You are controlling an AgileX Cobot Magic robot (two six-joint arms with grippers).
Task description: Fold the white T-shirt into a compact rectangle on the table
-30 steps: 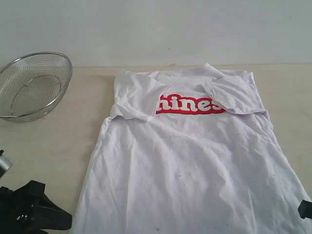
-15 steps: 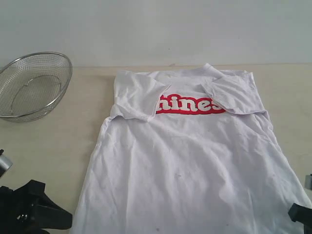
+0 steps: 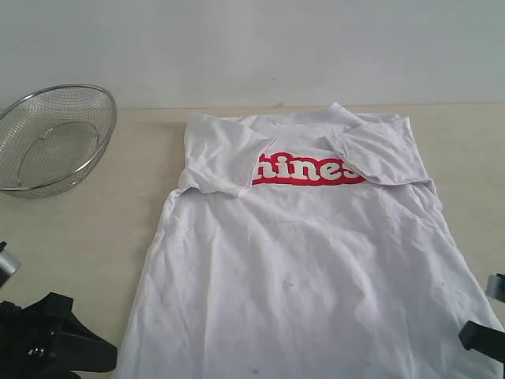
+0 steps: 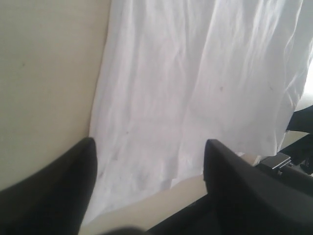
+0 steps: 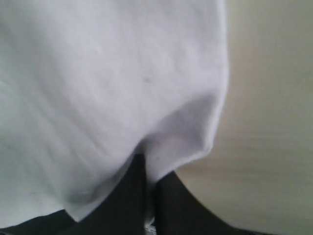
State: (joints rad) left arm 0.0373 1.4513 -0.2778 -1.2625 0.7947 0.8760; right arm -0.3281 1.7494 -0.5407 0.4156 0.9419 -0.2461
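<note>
Right wrist view: gripper (image 5: pixel 149 169) on T-shirt (image 5: pixel 98 88)

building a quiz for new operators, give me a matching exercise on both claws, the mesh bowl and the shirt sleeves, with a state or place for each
1 left claw
2 right claw
3 mesh bowl
4 sleeves

a folded in over the chest
b shut on the white T-shirt hem
c open near the hem
d on the table, off the shirt

Pairs: 1-c, 2-b, 3-d, 4-a
</note>
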